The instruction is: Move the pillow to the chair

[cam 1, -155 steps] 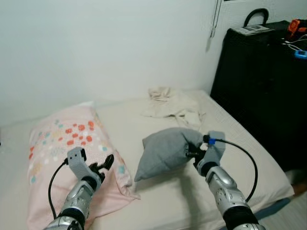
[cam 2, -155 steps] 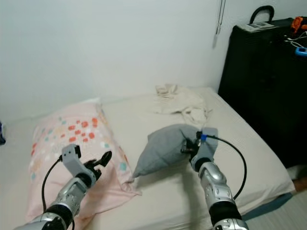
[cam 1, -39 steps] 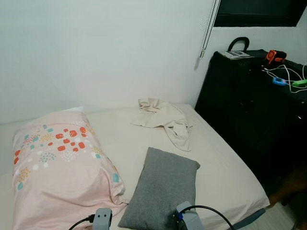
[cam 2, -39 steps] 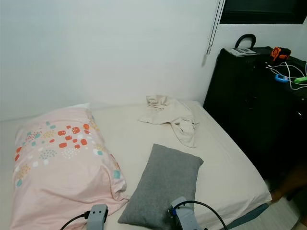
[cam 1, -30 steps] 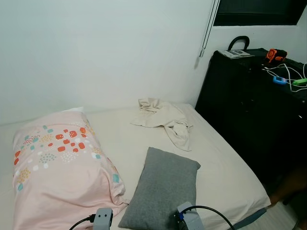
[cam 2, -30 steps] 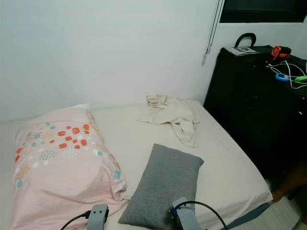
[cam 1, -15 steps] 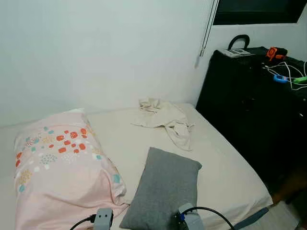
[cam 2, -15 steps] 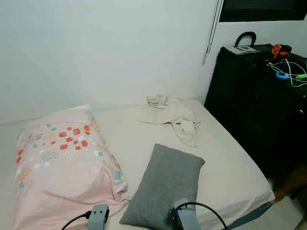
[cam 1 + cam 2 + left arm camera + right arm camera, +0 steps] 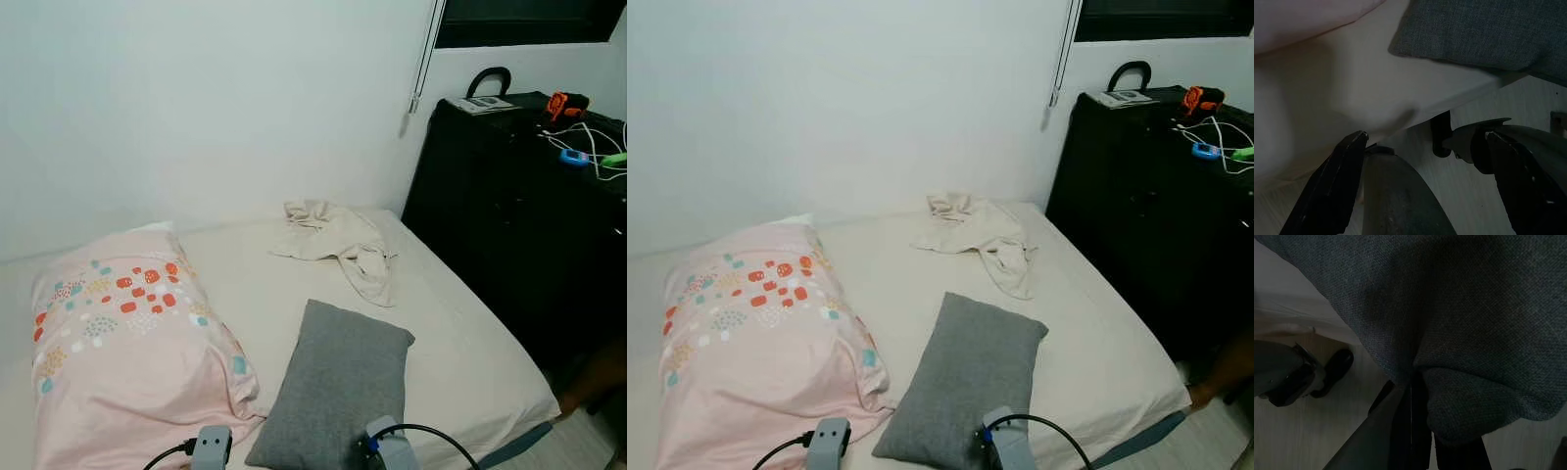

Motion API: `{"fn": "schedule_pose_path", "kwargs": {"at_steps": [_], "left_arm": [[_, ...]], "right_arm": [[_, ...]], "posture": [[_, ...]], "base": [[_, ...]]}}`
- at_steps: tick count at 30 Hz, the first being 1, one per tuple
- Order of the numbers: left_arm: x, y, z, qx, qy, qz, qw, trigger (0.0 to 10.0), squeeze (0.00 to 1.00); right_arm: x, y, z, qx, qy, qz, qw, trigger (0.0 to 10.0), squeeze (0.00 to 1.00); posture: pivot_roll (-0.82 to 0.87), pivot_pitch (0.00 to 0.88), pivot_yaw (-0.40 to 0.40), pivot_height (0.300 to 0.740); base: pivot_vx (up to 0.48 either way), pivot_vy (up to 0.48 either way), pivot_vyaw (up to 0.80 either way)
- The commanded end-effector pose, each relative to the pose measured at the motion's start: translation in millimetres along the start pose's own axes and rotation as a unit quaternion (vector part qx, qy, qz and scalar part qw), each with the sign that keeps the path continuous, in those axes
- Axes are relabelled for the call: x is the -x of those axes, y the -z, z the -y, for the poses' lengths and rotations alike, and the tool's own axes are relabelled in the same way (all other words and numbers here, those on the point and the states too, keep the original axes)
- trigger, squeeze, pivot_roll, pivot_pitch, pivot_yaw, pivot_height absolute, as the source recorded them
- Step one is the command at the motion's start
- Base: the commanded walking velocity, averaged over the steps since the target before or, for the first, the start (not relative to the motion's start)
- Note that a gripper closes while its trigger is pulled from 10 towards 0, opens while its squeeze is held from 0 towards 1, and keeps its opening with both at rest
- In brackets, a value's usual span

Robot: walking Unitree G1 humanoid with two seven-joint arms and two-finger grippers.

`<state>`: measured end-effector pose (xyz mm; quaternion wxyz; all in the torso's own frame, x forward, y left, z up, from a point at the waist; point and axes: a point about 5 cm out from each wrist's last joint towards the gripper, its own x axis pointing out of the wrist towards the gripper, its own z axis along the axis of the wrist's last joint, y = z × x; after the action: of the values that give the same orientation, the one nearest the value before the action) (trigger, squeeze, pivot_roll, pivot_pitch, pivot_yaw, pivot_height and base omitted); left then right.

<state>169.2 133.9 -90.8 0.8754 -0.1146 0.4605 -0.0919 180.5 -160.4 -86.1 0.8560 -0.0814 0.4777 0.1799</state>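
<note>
Two fingers of right gripper (image 9: 1413, 431) were pinched on grey pillow (image 9: 1459, 308). Left gripper (image 9: 1425, 181) was spread wide, bed edge (image 9: 1342, 98) seen ahead.

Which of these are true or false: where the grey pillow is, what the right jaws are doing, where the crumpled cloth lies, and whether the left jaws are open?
1. The grey pillow is on a chair. False: it lies on the bed, beside the pink patterned pillow.
2. The right gripper has its jaws pinched on the grey pillow's fabric. True.
3. The crumpled beige cloth lies on the bed near the wall. True.
4. The left gripper is shut on the pink patterned pillow. False: its jaws are spread open, holding nothing.
5. The black cabinet stands on the robot's left. False: it stands on its right.
</note>
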Motion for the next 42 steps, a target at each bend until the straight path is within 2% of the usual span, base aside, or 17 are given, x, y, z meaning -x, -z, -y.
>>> {"fn": "schedule_pose_path", "kwargs": {"at_steps": [1, 20, 30, 42], "left_arm": [[1.4, 4.2, -2.4, -0.007, -0.001, -0.011, 1.000, 10.0, 0.00], [2.3, 11.1, 0.1, -0.004, 0.009, -0.019, 1.000, 10.0, 0.00], [1.1, 4.1, -1.0, -0.007, 0.006, -0.012, 1.000, 10.0, 0.00], [1.8, 7.9, -1.6, -0.002, 0.003, -0.019, 1.000, 10.0, 0.00]], "right_arm": [[0.2, 8.7, -5.0, -0.008, -0.011, -0.017, 1.000, 10.0, 0.00], [1.3, 15.3, -6.0, -0.021, -0.010, -0.021, 1.000, 10.0, 0.00], [0.7, 12.2, -6.3, -0.032, -0.010, -0.013, 0.999, 10.0, 0.00], [1.1, 12.9, -5.5, -0.045, -0.008, -0.010, 0.999, 10.0, 0.00]], "posture": [[0.07, 0.000, -0.061, 0.740], [0.05, 0.000, -0.050, 0.740], [0.05, 0.000, -0.042, 0.740], [0.06, 0.000, -0.038, 0.740]], "base": [[0.000, 0.000, 0.00], [0.000, 0.000, 0.00], [0.000, 0.000, 0.00], [0.000, 0.000, 0.00]]}}
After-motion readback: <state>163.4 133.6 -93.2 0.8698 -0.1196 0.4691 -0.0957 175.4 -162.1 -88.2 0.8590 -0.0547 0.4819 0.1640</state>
